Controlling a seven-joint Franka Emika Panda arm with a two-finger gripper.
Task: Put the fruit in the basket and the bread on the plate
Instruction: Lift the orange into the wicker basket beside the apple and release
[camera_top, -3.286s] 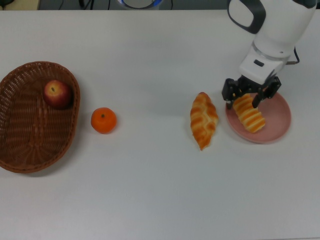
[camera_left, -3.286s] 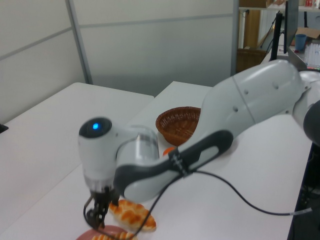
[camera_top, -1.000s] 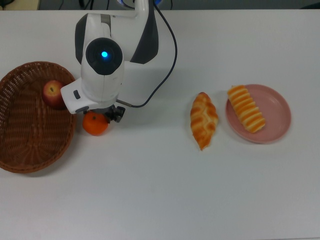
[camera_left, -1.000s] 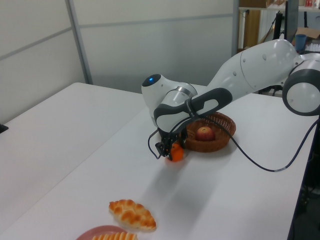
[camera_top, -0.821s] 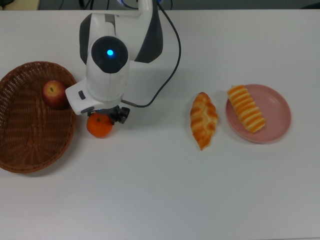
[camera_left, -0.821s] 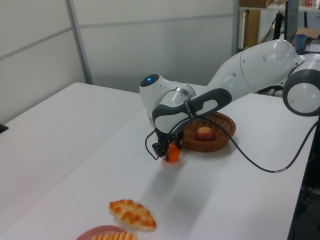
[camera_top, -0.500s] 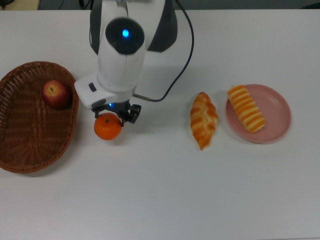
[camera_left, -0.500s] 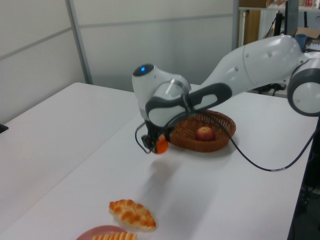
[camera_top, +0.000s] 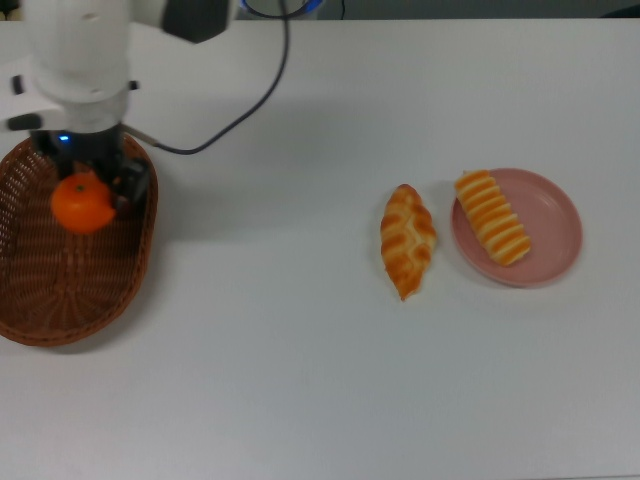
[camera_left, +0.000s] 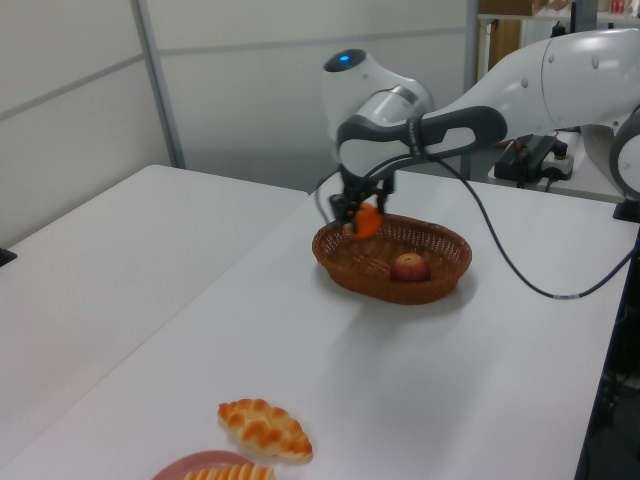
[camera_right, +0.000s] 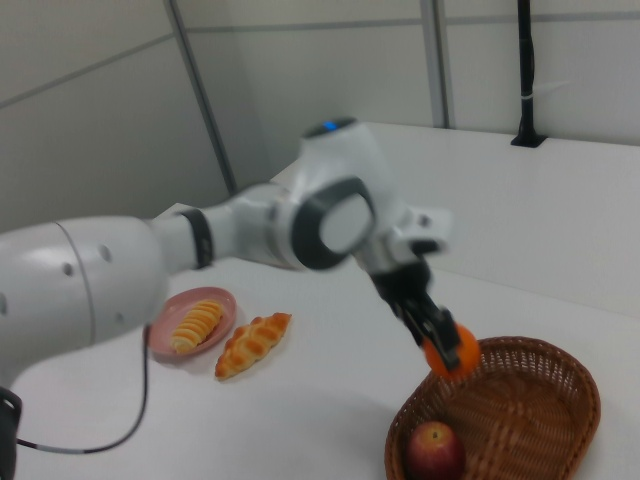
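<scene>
Orange and round, the mandarin (camera_top: 82, 205) sits clamped between the fingers of the gripper (camera_top: 88, 195), held in the air above the basket (camera_top: 70, 290) rather than resting in it. In the left view the fruit hangs just over the basket's far rim, clear of the weave, and in the right view it hovers over the upper left edge of the wicker, the dark fingers closed against its sides. The white arm (camera_left: 520, 90) reaches in from the left view's right, and a black cable (camera_top: 250, 90) trails from its wrist across the table (camera_top: 320, 380).

The apple (camera_left: 407, 266) lies inside the basket, on the woven floor; in the right view it shows near the basket's lower left wall (camera_right: 432, 450), apart from the held mandarin. In the top view the gripper and arm cover it.

Well away from the basket, toward the top view's right, the pink plate (camera_top: 555, 225) carries the striped roll (camera_top: 493, 217), which lies slanted across the plate's left half. The twisted pastry (camera_top: 407, 240) lies on the bare table just beside the plate, on the top view's left of it, pointed end toward the bottom of the top view; it does not touch the plate's rim
</scene>
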